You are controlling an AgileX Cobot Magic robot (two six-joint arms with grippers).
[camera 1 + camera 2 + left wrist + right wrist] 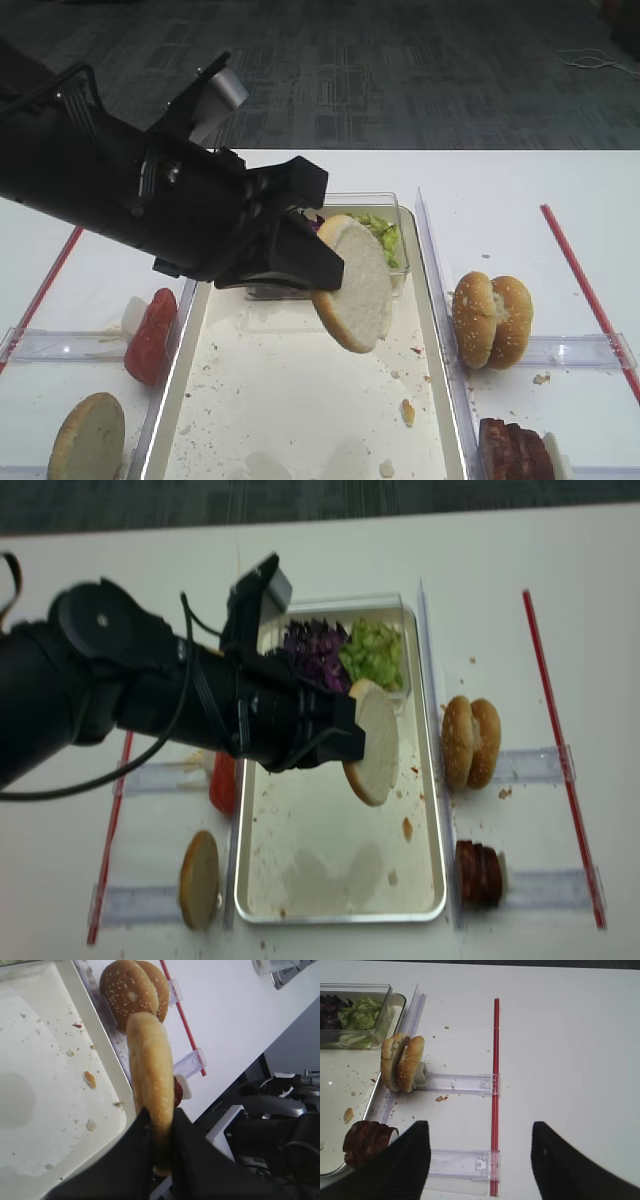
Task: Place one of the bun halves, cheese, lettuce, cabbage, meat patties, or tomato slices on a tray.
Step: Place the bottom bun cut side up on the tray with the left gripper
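- The lower edge of the bun half (150,1080) disappears between the dark fingers (125,1160) of the left gripper (159,1160), so the contact there is hidden.
- The meat patties (515,450) are cut off by the bottom edge in the high view.
- The left arm (120,190) covers part of the clear tub (400,235); the cabbage (315,226) barely shows.
- In the right wrist view, the right gripper (480,1160) runs off the bottom edge.
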